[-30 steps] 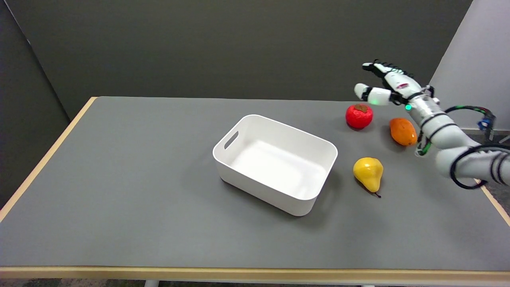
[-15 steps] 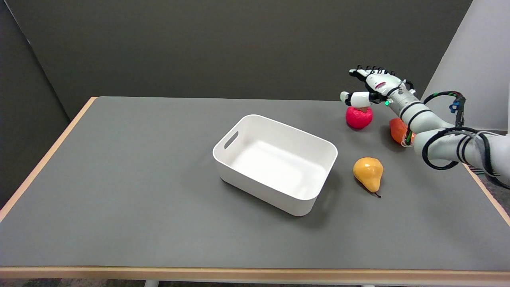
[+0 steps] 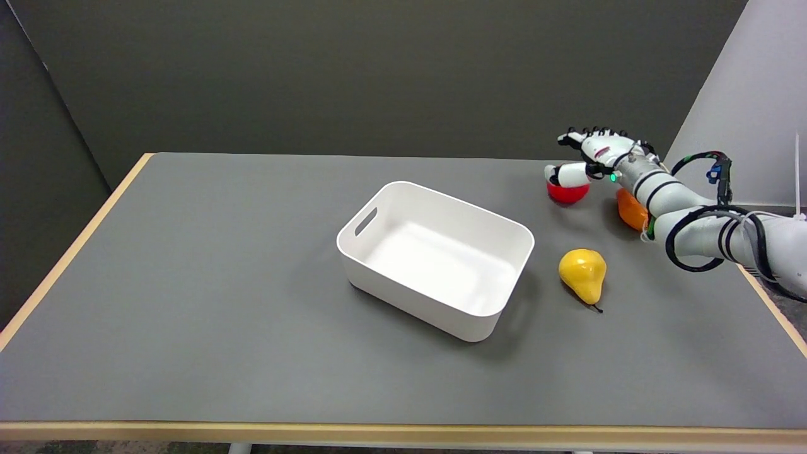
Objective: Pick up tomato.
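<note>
The red tomato (image 3: pixel 566 193) sits on the grey table (image 3: pixel 220 302) at the far right, beyond the white bin. My right hand (image 3: pixel 592 154) hangs directly over it, fingers spread apart. The thumb (image 3: pixel 567 173) lies across the tomato's top on the near side and hides its upper half. The other fingers (image 3: pixel 583 135) reach out behind and above it. Nothing is gripped, and I cannot tell whether the thumb touches the tomato.
An orange fruit (image 3: pixel 630 211) lies just right of the tomato, partly hidden under my forearm. A yellow pear (image 3: pixel 583 271) lies nearer the camera. The empty white bin (image 3: pixel 378 208) stands at the table's middle. The table's right edge (image 3: pixel 778 318) runs under my arm.
My right hand has come down and forward onto the tomato's place. Its thumb, which was above the fruit, now covers the tomato's top. The fruits and bin have not moved.
</note>
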